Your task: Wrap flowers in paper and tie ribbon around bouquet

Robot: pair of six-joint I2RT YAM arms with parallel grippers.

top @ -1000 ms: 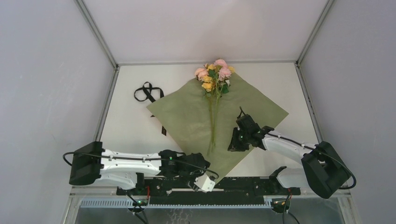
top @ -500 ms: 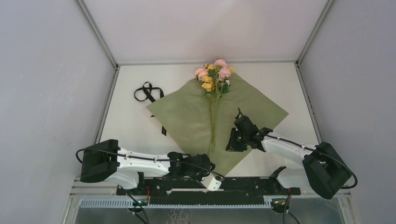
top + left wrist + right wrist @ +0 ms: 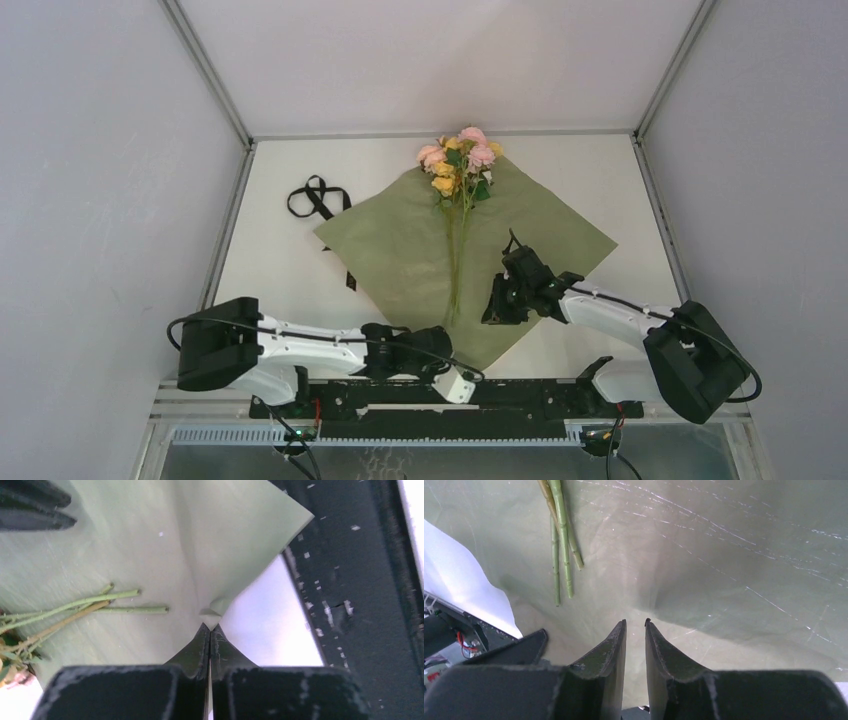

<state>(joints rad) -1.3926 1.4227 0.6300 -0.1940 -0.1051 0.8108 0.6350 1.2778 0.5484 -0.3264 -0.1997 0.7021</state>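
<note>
Swung in along the bottom of the frame, the left gripper (image 3: 210,629) has snapped shut, pinching the edge of the paper (image 3: 400,250) beside its near corner. Right of centre, the right gripper (image 3: 635,624) is poised low over the green face, jaws a slit apart, holding nothing. Up the middle lie the flowers (image 3: 458,165), blooms at top centre; the ribbon (image 3: 315,197) sits looped at upper left.
</note>
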